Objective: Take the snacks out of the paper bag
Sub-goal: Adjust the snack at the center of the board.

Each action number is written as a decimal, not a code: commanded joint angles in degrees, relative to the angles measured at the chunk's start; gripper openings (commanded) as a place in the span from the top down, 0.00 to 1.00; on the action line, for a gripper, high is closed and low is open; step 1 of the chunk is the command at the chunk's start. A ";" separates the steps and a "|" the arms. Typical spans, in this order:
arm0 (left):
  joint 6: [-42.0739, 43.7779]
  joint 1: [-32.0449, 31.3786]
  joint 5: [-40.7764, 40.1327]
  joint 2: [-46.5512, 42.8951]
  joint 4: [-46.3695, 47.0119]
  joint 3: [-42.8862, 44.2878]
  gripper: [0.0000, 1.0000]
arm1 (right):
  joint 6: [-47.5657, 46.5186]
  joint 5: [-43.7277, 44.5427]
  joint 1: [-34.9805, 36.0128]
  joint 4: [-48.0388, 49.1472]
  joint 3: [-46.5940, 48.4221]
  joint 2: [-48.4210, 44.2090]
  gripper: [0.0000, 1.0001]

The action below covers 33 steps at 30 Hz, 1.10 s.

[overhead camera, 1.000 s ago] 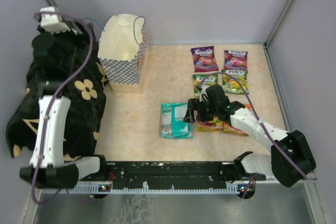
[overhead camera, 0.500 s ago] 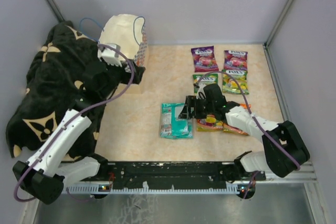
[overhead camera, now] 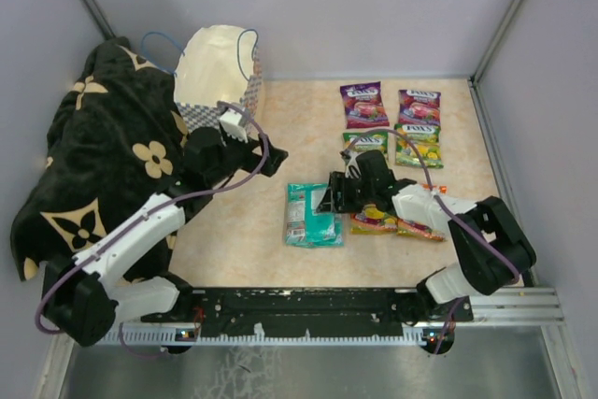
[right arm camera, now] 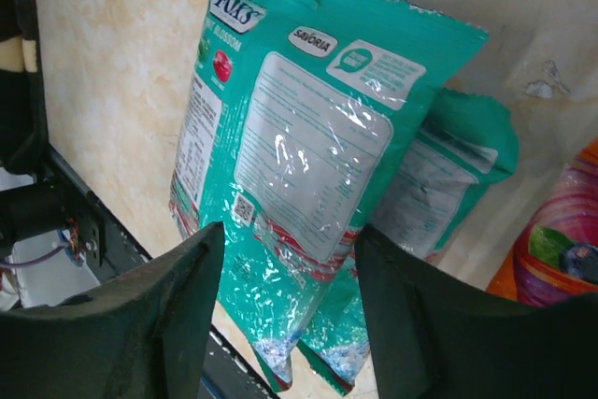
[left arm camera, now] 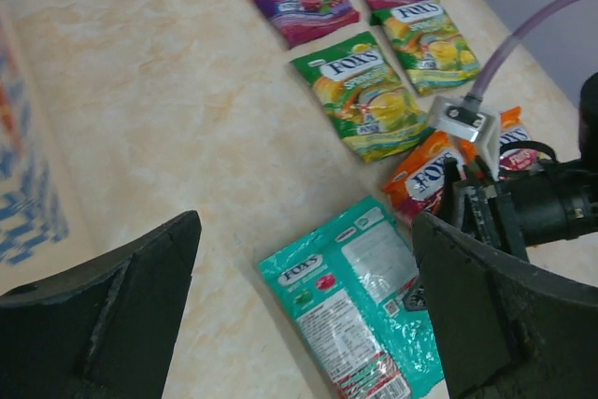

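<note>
Left gripper (left arm camera: 306,249) open, empty; right, low over teal packets (right arm camera: 308,137), closing on them

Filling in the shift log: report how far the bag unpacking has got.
Done: two purple packets, two green-yellow packets, orange packets and two stacked teal packets lie on the table. In hand: nothing. The right hand is closing on the teal pair, and the left hand is open and empty above the table. Left: unclear, since the bag stands upright and its bottom is hidden.
</note>
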 commanded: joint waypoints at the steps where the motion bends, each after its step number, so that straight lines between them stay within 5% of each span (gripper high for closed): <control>1: 2.94 -0.29 15.50 8.00 8.70 5.89 0.00 | 1.24 -3.71 0.21 6.04 2.62 1.21 0.50; 6: 16.11 -0.32 35.78 14.74 -0.73 16.57 0.00 | 1.15 -5.91 0.21 5.76 4.15 0.47 0.97; 12: 32.33 1.35 52.29 16.85 -14.44 22.11 0.00 | -1.08 -4.48 0.21 -0.44 9.89 -1.49 1.00; 16: 32.12 4.72 60.38 15.71 -11.57 20.35 0.00 | -3.04 -2.79 0.21 -5.75 15.39 -2.38 1.00; 19: 24.75 6.06 54.46 13.20 -2.83 17.15 0.00 | -5.89 0.78 0.21 -11.88 21.39 -1.33 1.00; 22: 18.58 6.36 39.02 10.74 3.89 14.80 0.00 | -9.45 6.58 0.21 -19.02 28.99 1.88 1.00; 27: 7.13 8.67 14.40 13.04 0.31 18.76 0.01 | -11.96 16.60 0.28 -29.46 42.98 10.88 1.00; 33: -3.98 13.87 15.01 15.10 -0.78 16.97 0.04 | -14.95 27.48 1.61 -38.71 56.87 20.48 1.00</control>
